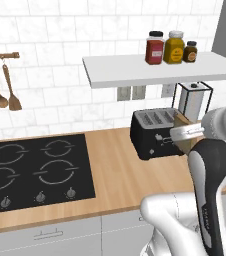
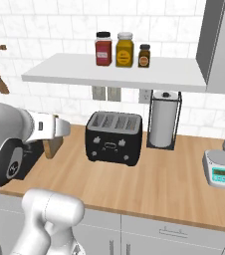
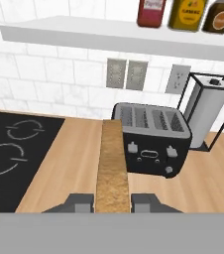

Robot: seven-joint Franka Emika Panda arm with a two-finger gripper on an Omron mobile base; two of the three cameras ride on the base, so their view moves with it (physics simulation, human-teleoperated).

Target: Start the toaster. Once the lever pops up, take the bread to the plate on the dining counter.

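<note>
Golden-brown, the one slice of bread [image 3: 112, 166] you hold stands edge-on between the fingertips, your gripper [image 3: 112, 202] clamped on its lower end, above the wooden counter [image 1: 120, 170] just in front of the toaster [image 2: 114, 138]. You have one black toaster with a silver slotted top, three jars [image 2: 123, 49] on the white shelf [image 2: 114, 72], one paper-towel roll [image 2: 163, 119] in a black wire stand, one small kitchen scale [image 2: 220, 168] and one black hob [image 1: 35, 170] with four rings. White tile covers the wall [image 1: 55, 35]; grey cabinets [image 2: 174, 231] sit below. Three wooden utensils [image 1: 2, 90] hang from a rail. Jar labels are too blurred to read.
</note>
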